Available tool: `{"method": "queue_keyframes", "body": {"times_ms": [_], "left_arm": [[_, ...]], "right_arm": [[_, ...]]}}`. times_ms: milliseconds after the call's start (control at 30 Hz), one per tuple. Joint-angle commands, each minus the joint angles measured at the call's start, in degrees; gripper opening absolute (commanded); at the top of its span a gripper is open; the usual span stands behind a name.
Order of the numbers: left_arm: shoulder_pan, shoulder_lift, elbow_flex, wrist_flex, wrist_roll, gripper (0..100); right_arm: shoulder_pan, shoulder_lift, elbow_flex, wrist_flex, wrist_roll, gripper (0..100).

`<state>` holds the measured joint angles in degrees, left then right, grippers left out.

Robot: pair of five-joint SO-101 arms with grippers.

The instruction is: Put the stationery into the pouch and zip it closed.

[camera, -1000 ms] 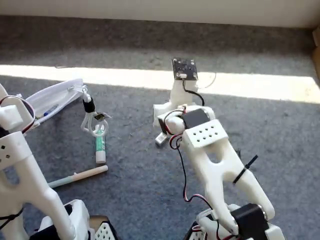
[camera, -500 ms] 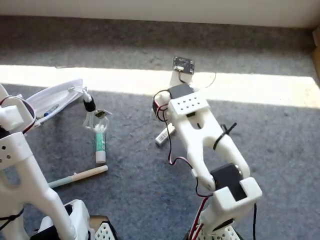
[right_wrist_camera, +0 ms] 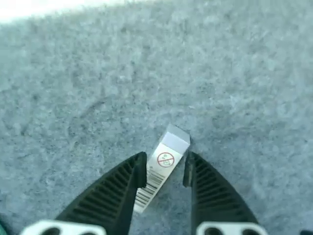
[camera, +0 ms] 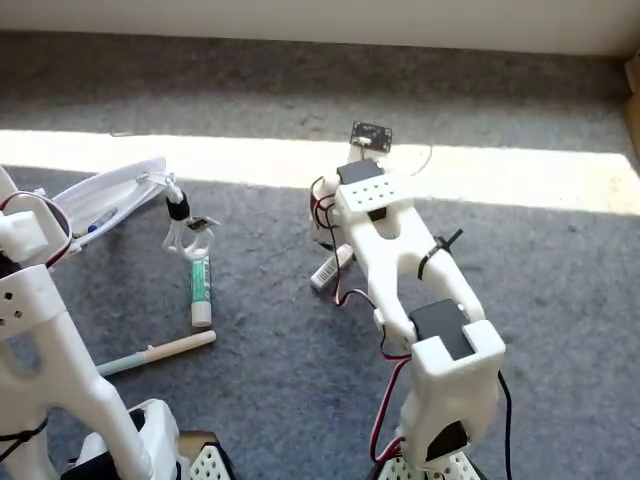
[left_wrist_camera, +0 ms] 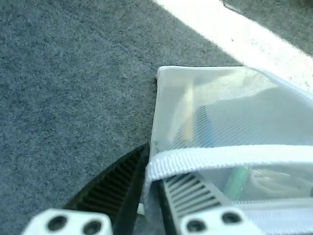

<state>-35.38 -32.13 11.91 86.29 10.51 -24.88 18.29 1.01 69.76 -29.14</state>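
Observation:
A white mesh pouch [camera: 105,200] lies at the far left with stationery inside, and its corded zip pull [camera: 178,222] trails to the right. My left gripper [left_wrist_camera: 151,193] is shut on the pouch's [left_wrist_camera: 220,117] webbing edge. On the carpet lie a green-and-white glue stick [camera: 201,290], a cream pen [camera: 160,352] and a small white eraser [camera: 331,270] with a barcode. My right gripper [right_wrist_camera: 165,159] is open just above the eraser [right_wrist_camera: 164,161], one finger on either side. In the high view the right arm [camera: 385,235] covers that gripper.
Grey carpet covers the whole surface, with a bright sunlit strip [camera: 520,170] across the far side. The left arm's white body [camera: 40,330] stands at the near left. A pale wall edge [camera: 320,20] runs along the back.
The right arm has raised its elbow and stretched forward, bringing its gripper down over the eraser. The pouch, glue stick and pen have stayed where they were.

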Motion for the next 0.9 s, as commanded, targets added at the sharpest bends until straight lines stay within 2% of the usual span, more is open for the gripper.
{"method": "queue_keyframes", "body": {"times_ms": [0,367,533,733,867], "left_arm": [[0.5,-1.2,-0.1,-1.0,0.5,1],[0.5,-1.2,0.0,-1.0,0.5,1],[0.5,-1.2,0.0,-1.0,0.5,1],[0.5,-1.2,0.0,-1.0,0.5,1],[0.5,-1.2,0.0,-1.0,0.5,1]], "right_arm": [[-0.1,0.2,-5.1,-0.2,-0.5,12.7],[0.0,8.7,-11.1,0.0,-0.5,12.7],[-0.3,9.6,-13.0,3.6,-0.5,12.5],[-0.1,10.3,-15.0,5.1,-0.2,2.4],[-0.1,10.0,-15.1,5.6,0.0,1.2]]}}
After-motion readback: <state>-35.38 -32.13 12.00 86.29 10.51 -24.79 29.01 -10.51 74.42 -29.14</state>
